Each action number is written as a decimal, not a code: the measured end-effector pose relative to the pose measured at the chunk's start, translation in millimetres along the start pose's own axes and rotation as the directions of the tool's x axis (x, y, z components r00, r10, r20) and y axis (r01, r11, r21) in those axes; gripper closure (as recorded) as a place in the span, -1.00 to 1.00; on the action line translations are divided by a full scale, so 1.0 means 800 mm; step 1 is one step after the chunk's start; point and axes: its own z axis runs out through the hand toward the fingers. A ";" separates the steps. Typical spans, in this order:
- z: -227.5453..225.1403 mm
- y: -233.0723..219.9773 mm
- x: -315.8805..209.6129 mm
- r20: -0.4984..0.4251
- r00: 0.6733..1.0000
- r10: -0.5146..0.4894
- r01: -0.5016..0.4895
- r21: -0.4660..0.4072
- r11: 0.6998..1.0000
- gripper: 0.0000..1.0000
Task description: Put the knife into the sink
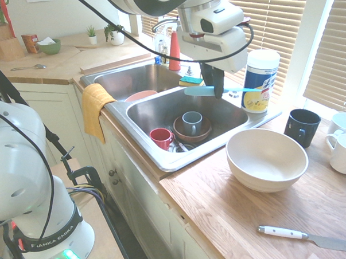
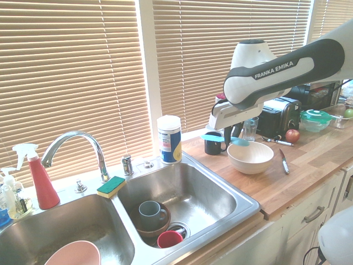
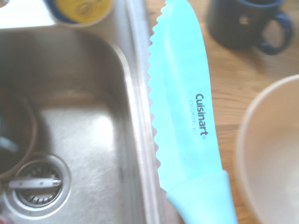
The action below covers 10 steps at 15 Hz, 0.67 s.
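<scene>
A white bowl (image 1: 267,158) is sitting nearest on the wooden counter. Just beyond it, the gripper (image 1: 218,88) is clamping the turquoise knife (image 1: 214,91) level in the air, above the sink (image 1: 163,158) rim where steel meets counter. The carry step seems underway; next, the knife needs moving over the basin and lowering. Open floor is lying beside the grey mug (image 1: 191,123) and red cup (image 1: 161,138). Behind stands a wipes canister (image 1: 260,80).

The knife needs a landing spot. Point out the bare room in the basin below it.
Bare steel runs along the basin floor toward the wipes canister. Crowded by the drain: grey mug in a brown bowl, red cup. The knife hangs in shut jaws.
</scene>
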 end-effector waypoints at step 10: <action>0.152 -0.058 -0.079 0.044 0.981 -0.189 0.190 -0.007 0.982 1.00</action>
